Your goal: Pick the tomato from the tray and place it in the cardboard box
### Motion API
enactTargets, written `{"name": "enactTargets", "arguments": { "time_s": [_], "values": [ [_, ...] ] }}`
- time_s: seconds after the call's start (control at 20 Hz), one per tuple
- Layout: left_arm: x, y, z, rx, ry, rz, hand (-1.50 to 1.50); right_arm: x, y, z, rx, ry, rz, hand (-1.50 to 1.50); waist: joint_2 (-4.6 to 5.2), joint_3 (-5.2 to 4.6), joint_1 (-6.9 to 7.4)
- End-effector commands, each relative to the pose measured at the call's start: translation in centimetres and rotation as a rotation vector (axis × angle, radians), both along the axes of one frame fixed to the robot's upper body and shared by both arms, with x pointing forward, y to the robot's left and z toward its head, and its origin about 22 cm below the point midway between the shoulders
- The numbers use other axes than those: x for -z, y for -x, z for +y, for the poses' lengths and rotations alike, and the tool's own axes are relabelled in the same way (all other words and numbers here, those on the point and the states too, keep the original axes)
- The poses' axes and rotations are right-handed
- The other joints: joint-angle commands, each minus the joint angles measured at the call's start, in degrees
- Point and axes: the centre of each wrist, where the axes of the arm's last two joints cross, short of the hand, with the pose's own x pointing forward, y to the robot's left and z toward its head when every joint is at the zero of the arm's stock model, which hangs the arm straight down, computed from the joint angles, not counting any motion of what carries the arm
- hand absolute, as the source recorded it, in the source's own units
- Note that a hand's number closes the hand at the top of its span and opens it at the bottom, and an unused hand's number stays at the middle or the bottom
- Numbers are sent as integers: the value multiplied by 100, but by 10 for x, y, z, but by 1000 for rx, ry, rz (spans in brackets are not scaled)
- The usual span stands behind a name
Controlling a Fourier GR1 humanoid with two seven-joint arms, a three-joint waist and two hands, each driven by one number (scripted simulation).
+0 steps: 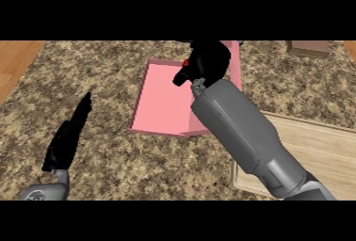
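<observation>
Red sliver of a round tomato [185, 62] shows inside the right hand [205, 60] curled round it above the pink cardboard box; likely smooth, soft-skinned, best cupped around its middle.

Pink cardboard box, speckled brown counter [104, 70], pale wooden board [319, 150], black hands

Light: even and soft, medium bright, no clear source.
Shadows: almost none under the right forearm [243, 136] on the speckled counter [104, 84].
Glare: only a weak sheen on the forearm's grey shell.
Black hands: very dark, little detail.
</observation>
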Motion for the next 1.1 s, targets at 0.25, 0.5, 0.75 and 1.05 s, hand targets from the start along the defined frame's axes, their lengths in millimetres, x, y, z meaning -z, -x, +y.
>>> {"name": "enactTargets", "arguments": {
  "time_s": [0.25, 0.5, 0.75, 1.05],
  "values": [
    [0, -2, -1, 21, 12, 2, 0, 10, -17, -2, 146, -255, -192, -150, 1, 5, -18],
    [1, 0, 13, -29, -7, 8, 0, 11, -15, -6, 213, -404, -421, -150, -65, 5, -182],
    [14, 7, 4, -45, 0, 19, 0, 12, -7, -8, 235, -559, -590, -150, -105, 6, -318],
    [6, 18, 31, -109, -3, 20, 0, 20, -2, -37, 348, -576, -669, -150, -216, 2, -688]
  ]
}}
